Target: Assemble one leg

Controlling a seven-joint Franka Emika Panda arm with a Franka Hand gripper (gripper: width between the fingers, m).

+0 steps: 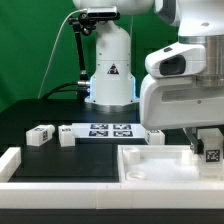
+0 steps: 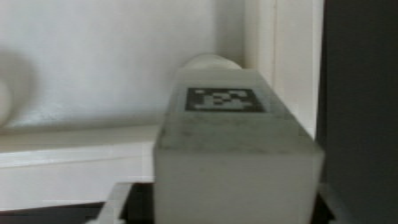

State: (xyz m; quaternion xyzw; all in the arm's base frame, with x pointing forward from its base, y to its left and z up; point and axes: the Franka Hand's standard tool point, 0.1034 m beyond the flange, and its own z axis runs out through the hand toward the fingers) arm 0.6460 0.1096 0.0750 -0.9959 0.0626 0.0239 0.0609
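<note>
The hand (image 1: 207,150) pinches a leg (image 2: 228,135), long axis pointing straight down from it toward the tray's (image 1: 150,170) corner.

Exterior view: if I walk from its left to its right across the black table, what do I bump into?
Leg → another leg → marker board → third leg → the claw gripping a fourth leg.

The leg (image 1: 212,153), a small white elongated block bearing a black-and-white square tag, stands upright, clamped in the gripper (image 1: 209,148), at the tray-like part's (image 1: 128,165) near corner on the exterior view's right.
</note>
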